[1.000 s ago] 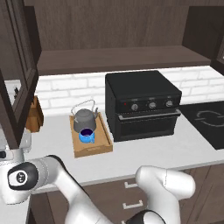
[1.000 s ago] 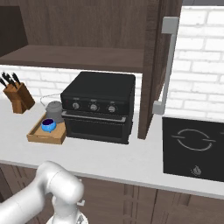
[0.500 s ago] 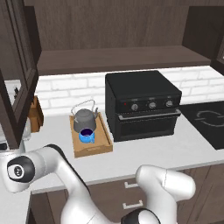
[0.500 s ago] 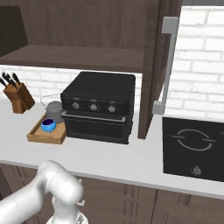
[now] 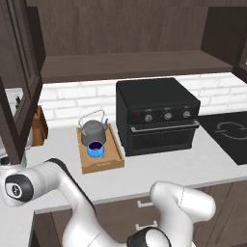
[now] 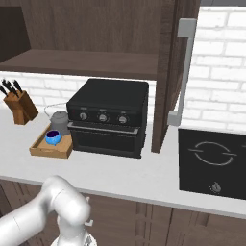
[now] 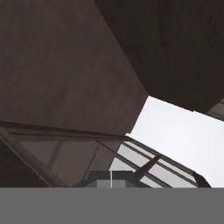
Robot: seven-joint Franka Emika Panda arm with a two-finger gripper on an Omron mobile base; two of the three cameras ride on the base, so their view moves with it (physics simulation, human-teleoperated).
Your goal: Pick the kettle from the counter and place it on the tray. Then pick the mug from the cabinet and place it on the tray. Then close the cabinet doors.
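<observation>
Two of the three jobs look done to us: the kettle (image 5: 93, 131) and the small blue mug (image 5: 95, 149) both sit in the wooden tray (image 5: 115, 153), left of centre in the left base view, beside the black oven (image 5: 157, 116). What remains is the cabinet doors. One door (image 5: 20, 72) stands open along the left edge of the left base view; the other (image 6: 174, 77), with its silver bar handle (image 6: 184, 67), juts out right of centre in the right base view. The cabinet shelf (image 6: 81, 62) looks bare.

In the hand view we see the gripper (image 7: 111, 179) at the bottom, its fingers pressed together and holding nothing, facing a dark glazed door frame (image 7: 65, 135) at a steep angle.

Our worry is the push. With closed fingers against a slanted frame, the contact may slide off the edge, or the elbow low at the left may foul the door as it swings. The knife block (image 6: 19, 104) stands near that sweep too.
</observation>
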